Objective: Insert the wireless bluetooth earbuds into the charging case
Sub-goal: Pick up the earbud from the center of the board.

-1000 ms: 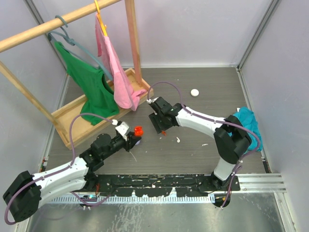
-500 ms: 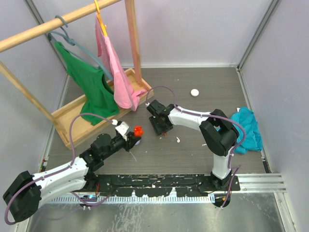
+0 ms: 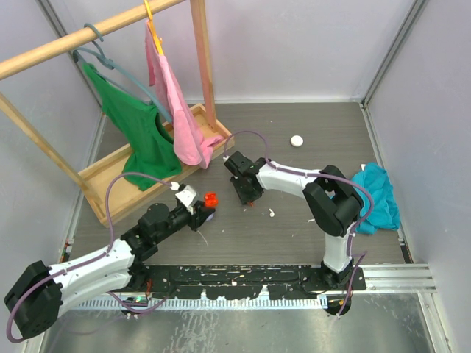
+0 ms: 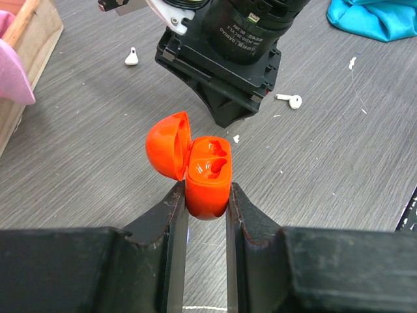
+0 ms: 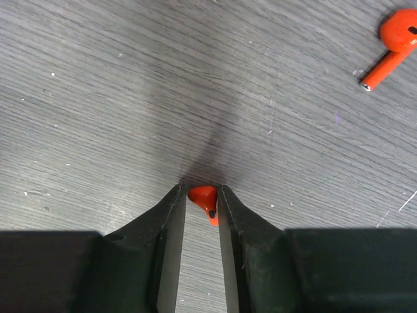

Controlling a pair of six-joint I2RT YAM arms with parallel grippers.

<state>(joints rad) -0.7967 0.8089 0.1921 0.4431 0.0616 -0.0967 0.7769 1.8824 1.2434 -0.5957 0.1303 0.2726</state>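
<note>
My left gripper (image 4: 207,186) is shut on the base of an orange-red charging case (image 4: 208,176) with its lid hinged open to the left; its two sockets look empty. It shows in the top view too (image 3: 211,198). My right gripper (image 5: 202,189) points down at the table just right of the case (image 3: 246,195). It is closing on a small red earbud (image 5: 204,195) between its fingertips. A second red earbud (image 5: 394,39) lies on the table at the upper right of the right wrist view. Two white earbuds (image 4: 131,57) (image 4: 291,100) lie beyond the case.
A white round case (image 3: 296,140) lies at the back of the table. A teal cloth (image 3: 375,195) sits at the right edge. A wooden clothes rack (image 3: 147,165) with green and pink garments stands at the left. A white earbud (image 3: 271,213) lies near the middle.
The right arm has folded in and its gripper has moved down to the table beside the case. The left arm and the case have not moved.
</note>
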